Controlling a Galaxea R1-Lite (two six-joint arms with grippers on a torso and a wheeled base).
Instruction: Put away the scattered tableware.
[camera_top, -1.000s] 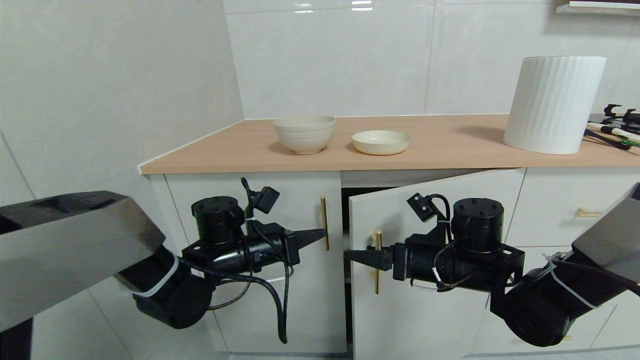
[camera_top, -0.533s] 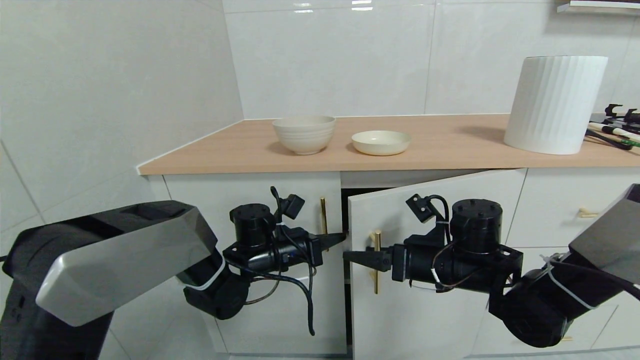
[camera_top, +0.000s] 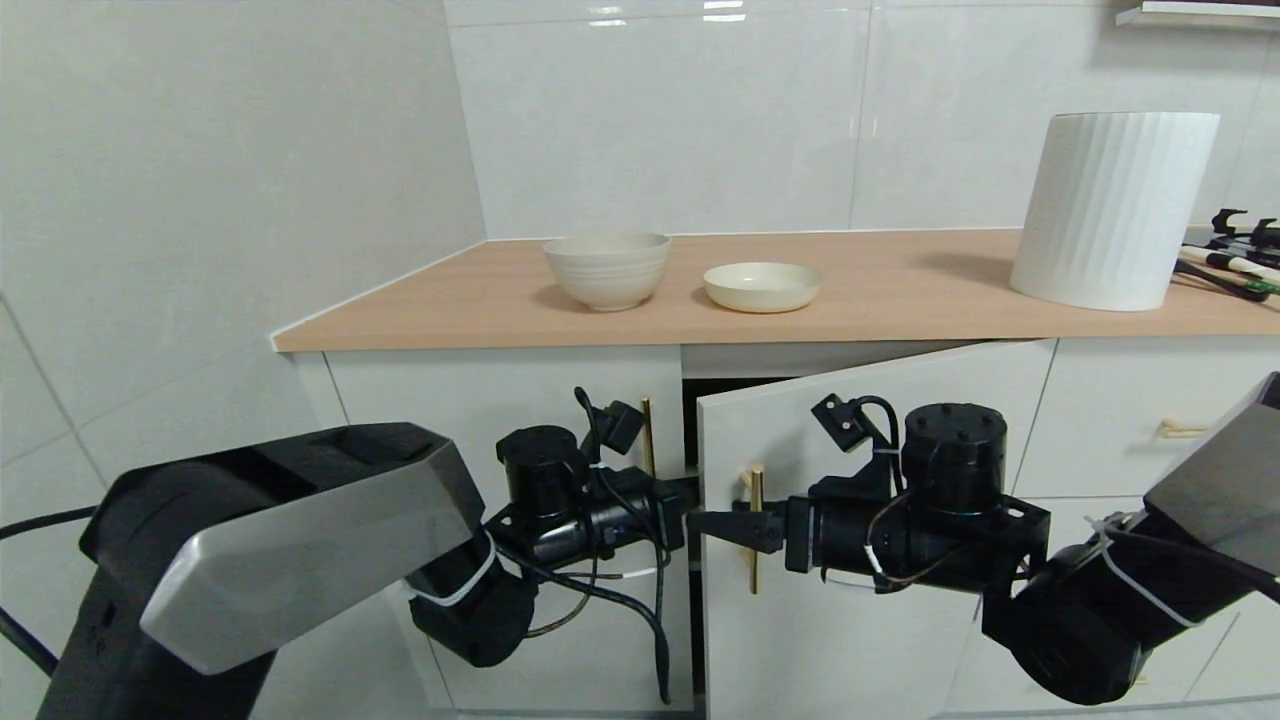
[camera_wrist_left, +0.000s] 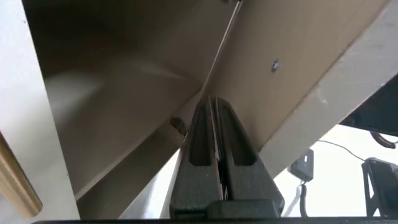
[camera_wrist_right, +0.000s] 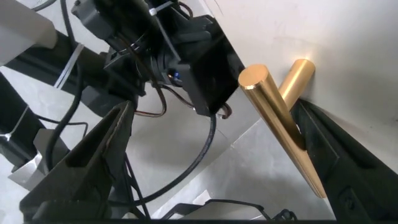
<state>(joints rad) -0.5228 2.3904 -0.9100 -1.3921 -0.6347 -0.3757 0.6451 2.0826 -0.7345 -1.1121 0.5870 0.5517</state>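
A cream ribbed bowl (camera_top: 606, 268) and a shallow cream dish (camera_top: 762, 285) stand side by side on the wooden counter (camera_top: 900, 290). Below them the right cabinet door (camera_top: 870, 400) hangs ajar. My left gripper (camera_top: 688, 492) is shut, its tip (camera_wrist_left: 214, 102) poked into the dark gap behind that door's edge. My right gripper (camera_top: 712, 522) is level with the door's gold handle (camera_top: 756, 520). In the right wrist view it is open (camera_wrist_right: 211, 106), and the handle (camera_wrist_right: 280, 118) lies between its fingers, close to one finger (camera_wrist_right: 336, 155).
A tall white ribbed container (camera_top: 1113, 205) stands at the counter's right, with pens and tools (camera_top: 1225, 265) behind it. The left cabinet door (camera_top: 480, 400) is closed, its gold handle (camera_top: 647, 435) just left of the gap. A tiled wall borders the left side.
My left arm has swung right, bringing its shut gripper from in front of the left door into the gap between the doors. The right arm has barely moved.
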